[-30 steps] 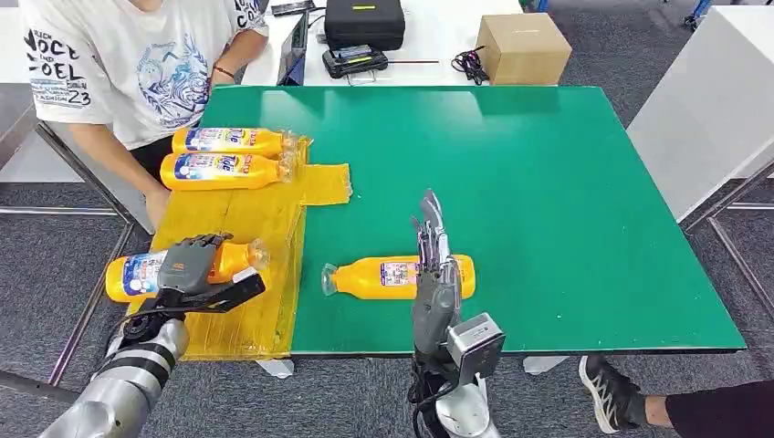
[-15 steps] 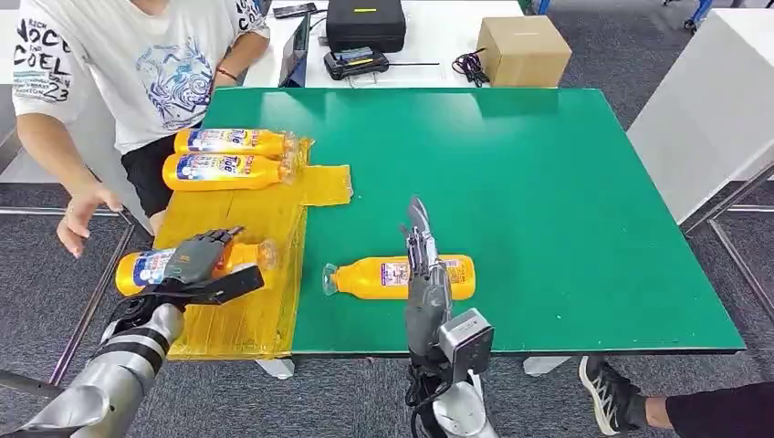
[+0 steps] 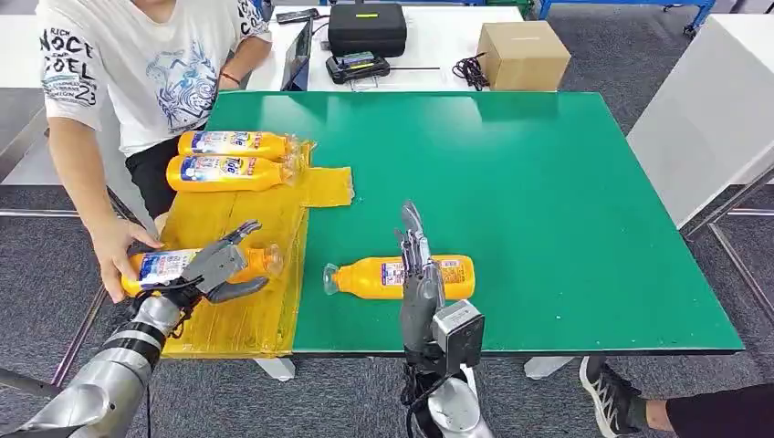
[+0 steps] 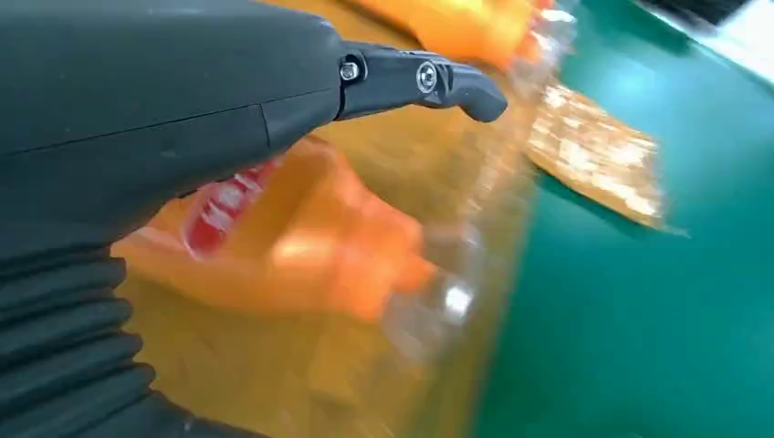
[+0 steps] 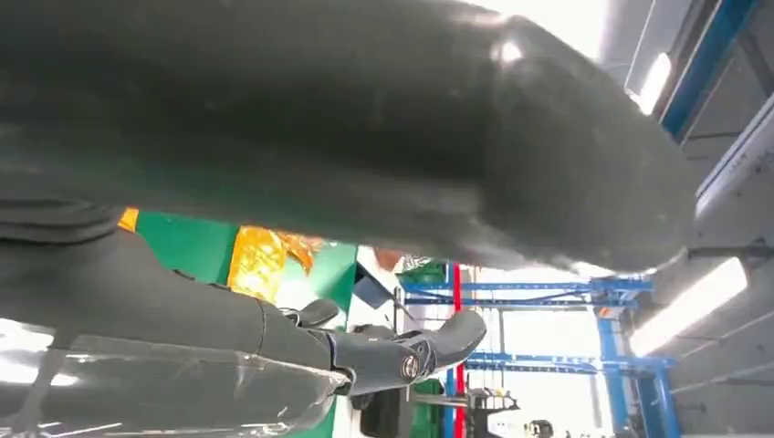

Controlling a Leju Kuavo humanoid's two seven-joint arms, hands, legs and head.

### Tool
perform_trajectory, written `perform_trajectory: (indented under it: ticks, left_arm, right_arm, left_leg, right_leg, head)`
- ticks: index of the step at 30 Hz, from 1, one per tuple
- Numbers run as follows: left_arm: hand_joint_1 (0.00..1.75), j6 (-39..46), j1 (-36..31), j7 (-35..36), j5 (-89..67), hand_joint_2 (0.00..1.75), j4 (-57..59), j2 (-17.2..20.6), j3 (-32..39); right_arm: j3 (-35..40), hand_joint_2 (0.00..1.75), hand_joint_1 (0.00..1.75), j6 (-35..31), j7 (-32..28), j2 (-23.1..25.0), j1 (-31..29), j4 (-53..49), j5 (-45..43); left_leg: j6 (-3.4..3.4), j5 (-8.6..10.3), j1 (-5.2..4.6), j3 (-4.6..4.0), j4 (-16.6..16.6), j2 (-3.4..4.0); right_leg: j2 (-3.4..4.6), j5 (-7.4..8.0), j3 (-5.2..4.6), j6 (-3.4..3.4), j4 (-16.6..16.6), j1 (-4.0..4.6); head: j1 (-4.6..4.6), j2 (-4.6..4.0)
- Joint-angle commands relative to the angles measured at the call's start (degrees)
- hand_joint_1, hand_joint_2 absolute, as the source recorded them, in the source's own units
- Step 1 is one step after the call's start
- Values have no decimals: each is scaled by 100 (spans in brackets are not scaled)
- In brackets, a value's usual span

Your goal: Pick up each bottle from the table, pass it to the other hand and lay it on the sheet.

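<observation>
Orange plastic bottle (image 3: 398, 276), clear cap, blue-white label, lies on green counter (image 3: 548, 210) beside right hand (image 3: 415, 265), fingers straight, holding nothing. Left hand (image 3: 214, 265) spread over similar bottle (image 3: 192, 265) on crinkled yellow sheet (image 3: 246, 219); person's hand (image 3: 114, 260) grips its base.

Left hand (image 3: 217, 266) opened its fingers off the near bottle (image 3: 196, 265) on the sheet (image 3: 246, 219); a person's hand (image 3: 117, 258) grasped its base.

A cardboard box (image 3: 523, 53) and black case (image 3: 367, 27) sit beyond the green table (image 3: 548, 201).
</observation>
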Motion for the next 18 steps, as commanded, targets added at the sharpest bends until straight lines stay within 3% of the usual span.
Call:
perform_trajectory:
  ticks: [1,4,5,6,7,9,10,18]
  left_arm:
    - [0,-573,571,-171,750,0,11,89,186]
    - [0,-27,575,-350,1138,0,-242,-185,344]
    - [0,785,587,-500,1319,0,-493,-381,418]
    - [0,881,558,-430,1428,0,-554,-465,457]
    - [0,1792,605,-701,1744,0,-890,-699,750]
    - [0,2412,694,-849,2136,0,-1413,-920,823]
    - [0,2515,740,-982,2515,0,-1662,-1035,996]
    - [0,2914,1142,-1058,3392,0,-2676,-1127,908]
  right_arm:
    - [-52,0,0,48,17,19,-239,575,9]
    - [13,0,0,-22,-41,-67,-261,634,57]
    - [45,0,0,-124,-72,-84,-242,677,63]
    - [71,0,0,-148,-94,-98,-228,676,69]
    - [120,0,0,-258,-116,-130,-230,672,156]
    - [221,0,0,-396,-50,-196,-289,709,314]
    - [272,175,0,-465,39,-246,-337,730,495]
    - [-13,175,0,-822,578,-444,-556,778,1388]
  left_leg:
    - [-12,-1,9,17,-14,45]
    - [-10,1,3,17,-8,22]
    - [-13,3,7,14,-10,25]
    - [-10,3,4,14,-8,14]
    - [-12,2,9,10,-7,17]
    - [-9,4,7,2,0,7]
    - [-12,3,15,-6,3,4]
    - [-10,-2,15,-40,6,27]
  right_leg:
    - [40,13,7,-16,-18,10]
    - [20,4,8,-9,-8,3]
    - [21,8,6,-13,-14,8]
    - [10,4,7,-9,-10,4]
    - [10,5,4,-13,-13,9]
    - [-9,2,-4,-6,-6,7]
    - [-12,2,-7,-11,-9,16]
    - [12,3,-45,-9,-7,16]
  head:
    - [0,0]
    - [0,0]
    - [0,0]
    - [0,0]
    - [0,0]
    - [2,0]
    - [2,0]
    - [-2,0]
